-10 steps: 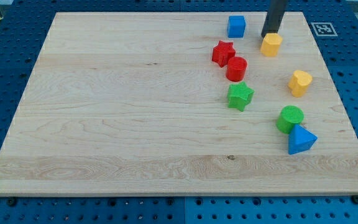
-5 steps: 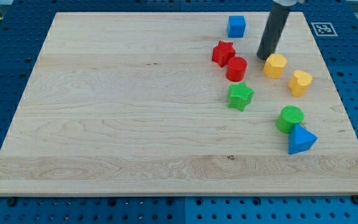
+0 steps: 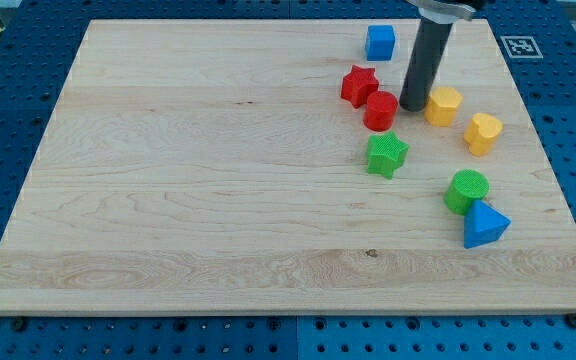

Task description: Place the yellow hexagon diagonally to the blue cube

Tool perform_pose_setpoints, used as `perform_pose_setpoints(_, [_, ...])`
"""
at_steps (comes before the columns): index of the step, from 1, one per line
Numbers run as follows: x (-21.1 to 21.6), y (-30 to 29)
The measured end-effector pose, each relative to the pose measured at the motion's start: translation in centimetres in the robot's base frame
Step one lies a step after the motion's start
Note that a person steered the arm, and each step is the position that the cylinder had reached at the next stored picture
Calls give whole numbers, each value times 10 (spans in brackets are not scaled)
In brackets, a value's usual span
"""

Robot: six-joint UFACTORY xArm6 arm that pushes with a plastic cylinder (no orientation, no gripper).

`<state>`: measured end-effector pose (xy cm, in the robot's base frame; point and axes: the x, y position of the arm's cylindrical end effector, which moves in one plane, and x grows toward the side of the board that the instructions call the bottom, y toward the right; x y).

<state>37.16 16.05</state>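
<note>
The yellow hexagon (image 3: 444,104) is seen flat on the wooden board (image 3: 198,170), toward the view's upper right, below and right of the blue cube (image 3: 380,42). No long axis or facing can be made out. My tip (image 3: 413,106) is set between it and the red cylinder (image 3: 380,110), holding nothing. Blue pegboard (image 3: 8,110) surrounds the board.

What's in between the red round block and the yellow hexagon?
My tip stands there in the camera view, between the red cylinder and the yellow hexagon, close beside both.
</note>
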Motion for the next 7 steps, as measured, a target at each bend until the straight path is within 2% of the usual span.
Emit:
perform_pose_setpoints(2, [17, 10])
perform_pose_setpoints(5, [18, 10])
perform_pose_setpoints(7, [18, -42])
